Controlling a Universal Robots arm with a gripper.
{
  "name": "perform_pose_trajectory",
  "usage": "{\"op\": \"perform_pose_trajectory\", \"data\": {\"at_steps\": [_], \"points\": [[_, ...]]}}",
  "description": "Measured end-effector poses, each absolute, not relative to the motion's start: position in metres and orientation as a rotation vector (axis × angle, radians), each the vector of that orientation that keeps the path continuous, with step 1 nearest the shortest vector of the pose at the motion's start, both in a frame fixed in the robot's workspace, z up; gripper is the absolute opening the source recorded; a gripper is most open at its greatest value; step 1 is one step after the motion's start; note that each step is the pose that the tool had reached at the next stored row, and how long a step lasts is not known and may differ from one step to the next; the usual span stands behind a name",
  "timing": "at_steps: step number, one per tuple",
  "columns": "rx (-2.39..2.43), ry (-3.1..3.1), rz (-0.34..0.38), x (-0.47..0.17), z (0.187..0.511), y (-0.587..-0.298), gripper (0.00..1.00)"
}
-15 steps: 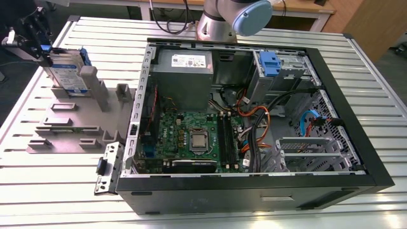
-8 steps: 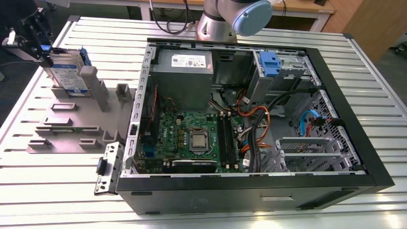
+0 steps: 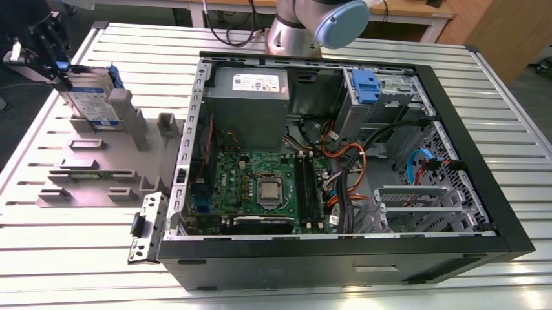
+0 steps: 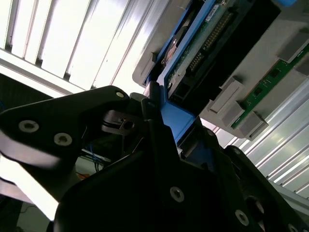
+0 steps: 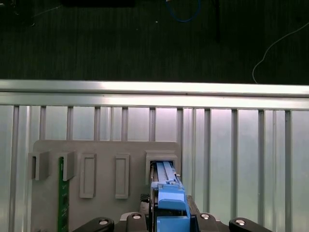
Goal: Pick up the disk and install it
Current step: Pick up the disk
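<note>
Gripper (image 3: 59,68) of mine clamped on the disk (image 3: 93,100) by its blue carrier rail (image 4: 176,118). I take the top edge because it stands upright in the grey holder's (image 3: 95,169) slot, near the table's (image 3: 77,258) corner at the exterior view's left.

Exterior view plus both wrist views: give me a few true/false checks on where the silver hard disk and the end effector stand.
1. The silver rectangular disk with blue plastic rails stands upright in the grey slotted fixture. True.
2. The black end effector is shut on the disk's blue rail. True.
3. The disk sits in the blue-latched grey metal drive bay. False: it is outside the black computer case, at the exterior view's left.
4. The case is closed up. False: its side is open and the green motherboard is exposed.
</note>
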State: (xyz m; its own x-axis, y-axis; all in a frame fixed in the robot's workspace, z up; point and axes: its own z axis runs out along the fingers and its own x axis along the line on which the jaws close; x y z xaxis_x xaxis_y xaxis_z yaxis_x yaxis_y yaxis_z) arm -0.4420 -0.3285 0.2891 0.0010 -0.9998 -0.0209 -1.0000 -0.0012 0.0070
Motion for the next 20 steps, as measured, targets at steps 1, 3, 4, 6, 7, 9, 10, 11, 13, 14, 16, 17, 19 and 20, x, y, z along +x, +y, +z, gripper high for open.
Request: {"op": "perform_pose_trajectory", "data": {"at_steps": [1,3,4,6,7,9,10,11,13,14,16,17,19,20], "points": [[-2.216,2.213,0.031,-0.4420,0.2889,-0.3285,0.37],[-2.215,2.213,0.031,-0.4420,0.2888,-0.3285,0.37],[-2.215,2.213,0.031,-0.4419,0.2888,-0.3285,0.37],[-2.215,2.213,0.031,-0.4420,0.2890,-0.3285,0.37],[-2.215,2.213,0.031,-0.4420,0.2892,-0.3285,0.37],[-2.215,2.213,0.031,-0.4419,0.2898,-0.3285,0.37],[-2.215,2.213,0.031,-0.4419,0.2900,-0.3285,0.37],[-2.215,2.213,0.031,-0.4419,0.2903,-0.3285,0.37],[-2.215,2.213,0.031,-0.4420,0.2908,-0.3285,0.37],[-2.215,2.213,0.031,-0.4420,0.2910,-0.3285,0.37],[-2.215,2.213,0.031,-0.4420,0.2916,-0.3285,0.37],[-2.216,2.213,0.031,-0.4420,0.2921,-0.3285,0.37],[-2.216,2.213,0.031,-0.4419,0.2931,-0.3285,0.37],[-2.216,2.213,0.031,-0.4420,0.2936,-0.3285,0.37]]}}
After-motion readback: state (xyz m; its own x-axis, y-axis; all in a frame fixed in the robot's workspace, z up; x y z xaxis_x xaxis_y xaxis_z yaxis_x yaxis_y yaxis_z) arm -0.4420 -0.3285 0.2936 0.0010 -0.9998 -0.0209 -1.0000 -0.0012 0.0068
